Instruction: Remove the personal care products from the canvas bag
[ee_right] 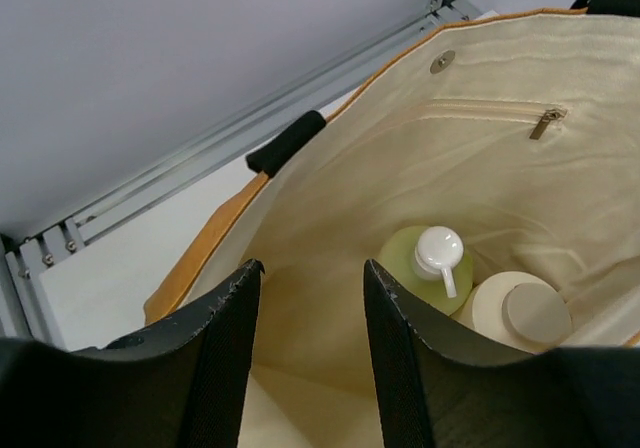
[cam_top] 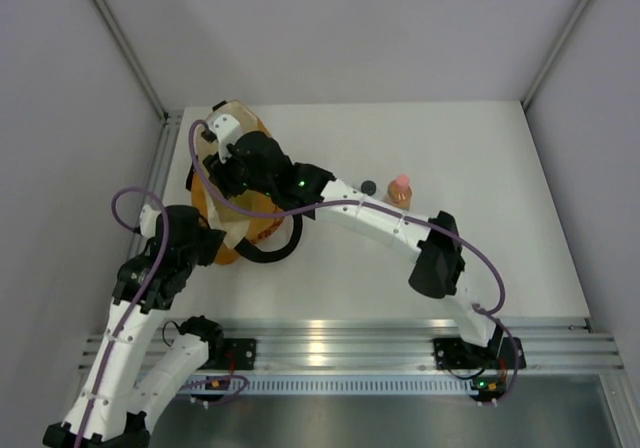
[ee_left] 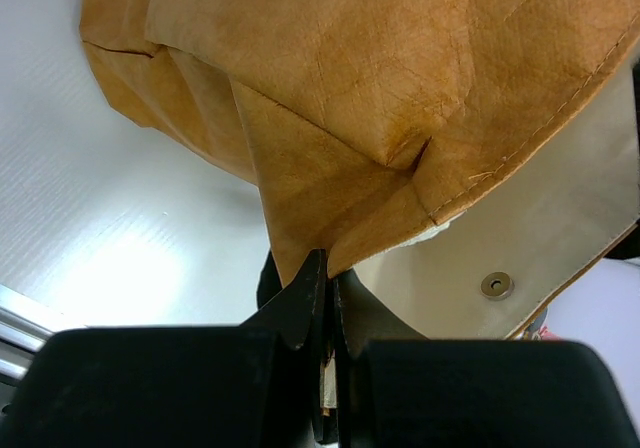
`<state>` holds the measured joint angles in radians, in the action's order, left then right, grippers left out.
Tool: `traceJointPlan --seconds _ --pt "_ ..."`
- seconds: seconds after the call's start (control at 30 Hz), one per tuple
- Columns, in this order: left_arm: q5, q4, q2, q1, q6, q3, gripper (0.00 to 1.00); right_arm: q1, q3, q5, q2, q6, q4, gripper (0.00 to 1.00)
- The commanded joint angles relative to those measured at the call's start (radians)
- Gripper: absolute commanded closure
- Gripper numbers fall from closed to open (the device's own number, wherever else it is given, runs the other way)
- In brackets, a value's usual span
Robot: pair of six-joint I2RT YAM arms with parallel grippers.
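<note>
The canvas bag [cam_top: 228,254] stands at the table's left, mustard-orange outside [ee_left: 350,68] and cream inside [ee_right: 480,178]. My left gripper [ee_left: 328,268] is shut on a fold of the bag's rim, holding the mouth apart [cam_top: 220,236]. Reaching down into the bag, my right gripper [ee_right: 312,273] [cam_top: 222,173] is open with nothing between its fingers. Just right of it at the bottom of the bag stand a pale green bottle [ee_right: 425,268] with a white cap and a beige bottle [ee_right: 520,313]. Out on the table stand an orange bottle with a pink cap [cam_top: 399,192] and a black-capped bottle [cam_top: 369,187].
A black strap handle [cam_top: 270,253] loops out on the table in front of the bag; another strap [ee_right: 285,143] lies over the far rim. A zip pocket [ee_right: 545,123] and a snap button [ee_left: 496,286] sit on the lining. The metal frame rail [cam_top: 165,158] runs close to the bag's left.
</note>
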<state>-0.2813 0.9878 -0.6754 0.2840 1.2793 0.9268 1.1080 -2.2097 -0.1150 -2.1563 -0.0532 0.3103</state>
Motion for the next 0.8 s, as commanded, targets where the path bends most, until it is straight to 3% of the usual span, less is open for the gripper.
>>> traceJointPlan --seconds 0.0,0.4,0.6,0.77 --pt "0.028 -0.044 -0.007 0.000 0.017 -0.008 1.00 -0.031 -0.120 -0.011 -0.065 -0.011 0.018 0.55" --pt "0.021 -0.040 0.033 0.000 0.023 -0.017 1.00 -0.105 -0.249 -0.014 -0.255 0.038 -0.007 0.55" --pt "0.028 -0.043 0.027 -0.002 0.022 -0.023 1.00 -0.119 -0.237 0.027 -0.292 0.085 -0.005 0.45" --pt "0.022 -0.043 0.031 -0.002 0.017 -0.026 1.00 -0.134 -0.243 0.047 -0.313 0.078 -0.019 0.46"
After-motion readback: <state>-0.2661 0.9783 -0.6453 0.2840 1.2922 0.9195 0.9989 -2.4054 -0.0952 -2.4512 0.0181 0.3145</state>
